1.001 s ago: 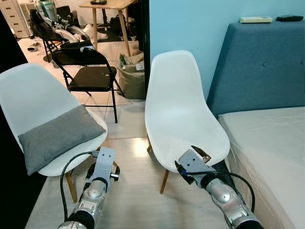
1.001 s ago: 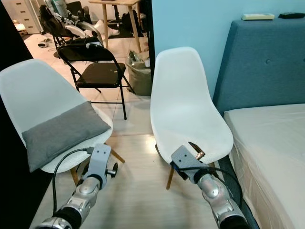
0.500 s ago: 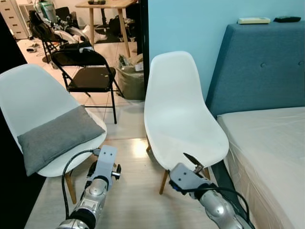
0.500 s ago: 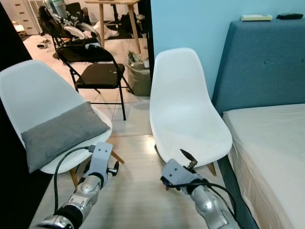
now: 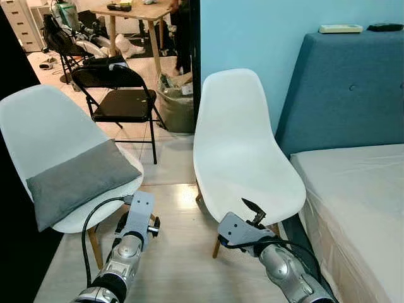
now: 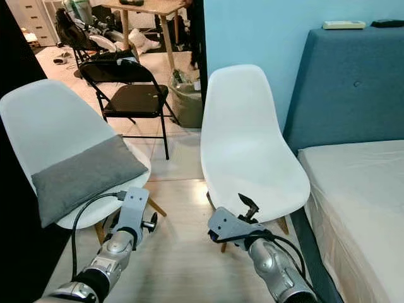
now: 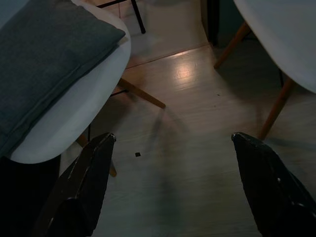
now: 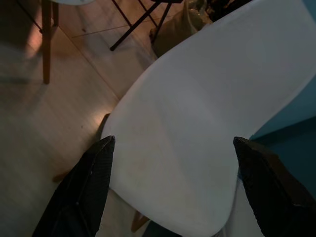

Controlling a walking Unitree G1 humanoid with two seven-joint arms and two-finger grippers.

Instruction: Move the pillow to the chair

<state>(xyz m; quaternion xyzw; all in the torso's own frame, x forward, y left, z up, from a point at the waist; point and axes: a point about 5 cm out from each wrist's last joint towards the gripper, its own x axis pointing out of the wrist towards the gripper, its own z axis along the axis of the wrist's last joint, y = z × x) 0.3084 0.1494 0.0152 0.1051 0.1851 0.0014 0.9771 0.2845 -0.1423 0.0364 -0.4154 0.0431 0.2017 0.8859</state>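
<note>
flat grey fabric pillow (image 5: 81, 181), lying across left white chair (image 5: 44, 136) seat

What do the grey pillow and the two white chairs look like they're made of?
The grey pillow looks like woven fabric, matte with a fine texture, soft edges. The left white chair it lies on and the right white chair look like moulded plastic shells, smooth with a faint sheen. Their legs look like light wood.

Home bedrm: bed (image 5: 353, 189) w/ blue headboard (image 5: 344, 82), 2 white chairs (image 5: 243, 151).
</note>
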